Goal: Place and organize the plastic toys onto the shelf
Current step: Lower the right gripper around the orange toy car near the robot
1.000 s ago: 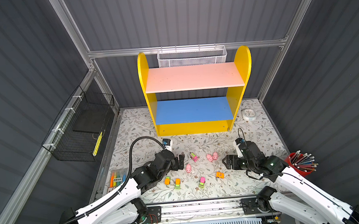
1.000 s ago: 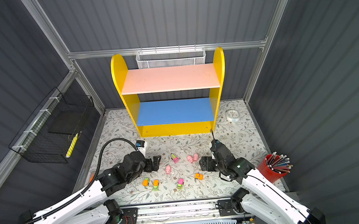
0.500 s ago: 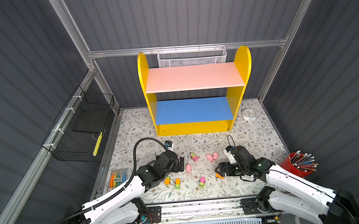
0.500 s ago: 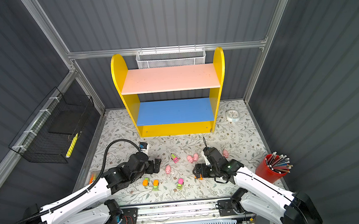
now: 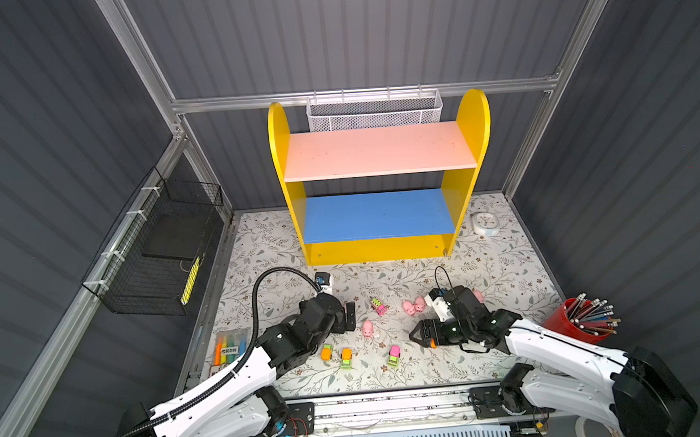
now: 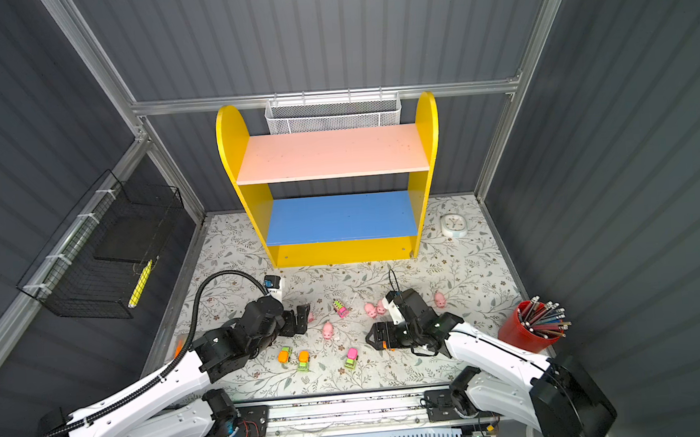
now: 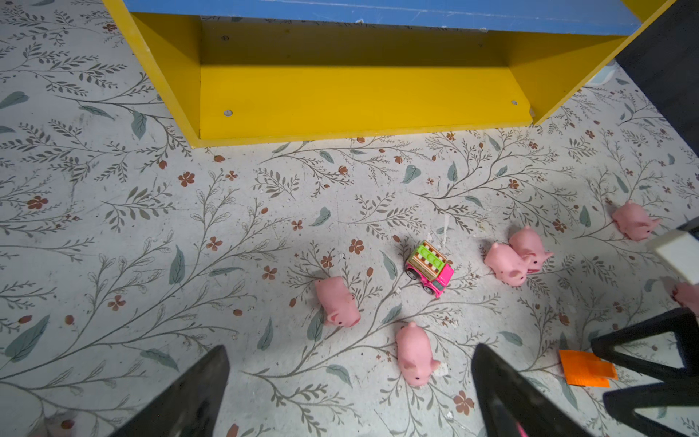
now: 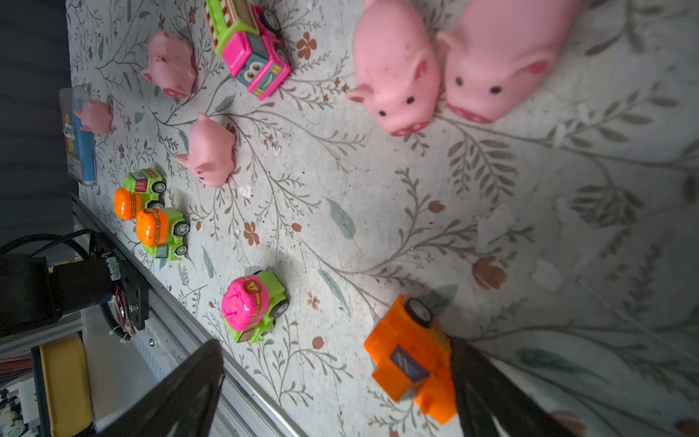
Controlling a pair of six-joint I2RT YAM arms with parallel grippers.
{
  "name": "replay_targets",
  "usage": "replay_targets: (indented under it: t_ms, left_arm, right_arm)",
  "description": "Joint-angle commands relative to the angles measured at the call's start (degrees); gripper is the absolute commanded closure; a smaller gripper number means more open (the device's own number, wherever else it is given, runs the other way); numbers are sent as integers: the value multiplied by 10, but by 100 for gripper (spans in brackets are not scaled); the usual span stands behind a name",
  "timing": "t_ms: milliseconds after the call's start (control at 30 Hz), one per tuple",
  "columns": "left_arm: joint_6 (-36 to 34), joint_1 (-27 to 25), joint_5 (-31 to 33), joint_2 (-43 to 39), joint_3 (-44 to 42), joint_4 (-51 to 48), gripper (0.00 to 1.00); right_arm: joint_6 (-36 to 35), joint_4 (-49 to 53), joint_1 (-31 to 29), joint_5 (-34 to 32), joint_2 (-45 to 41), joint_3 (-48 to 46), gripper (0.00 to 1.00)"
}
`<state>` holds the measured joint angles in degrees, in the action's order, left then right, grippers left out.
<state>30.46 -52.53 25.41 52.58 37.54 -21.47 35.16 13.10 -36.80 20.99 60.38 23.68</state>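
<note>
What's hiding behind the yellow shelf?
A white mesh basket hangs behind the shelf, up near its top. The pink board covers the basket's bottom edge, and anything lower down behind the shelf is hidden.

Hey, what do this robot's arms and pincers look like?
Both the left arm and right arm are white shells with black joints. A black ribbed cable loops over the left one. A white camera housing sits at each wrist. The left pincer and right pincer have black, tapering fingers.
</note>
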Motion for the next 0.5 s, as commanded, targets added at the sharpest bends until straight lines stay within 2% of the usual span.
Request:
replay_targets:
  t_ms: [0, 467]
  left_arm:
    - [-5, -3, 13, -11, -5, -24, 0]
    - [-1, -3, 27, -49, -21, -44, 0]
  right_arm:
    - [17, -29, -2, 16, -1, -18, 7]
    - [91, -39, -38, 13, -66, -64, 7]
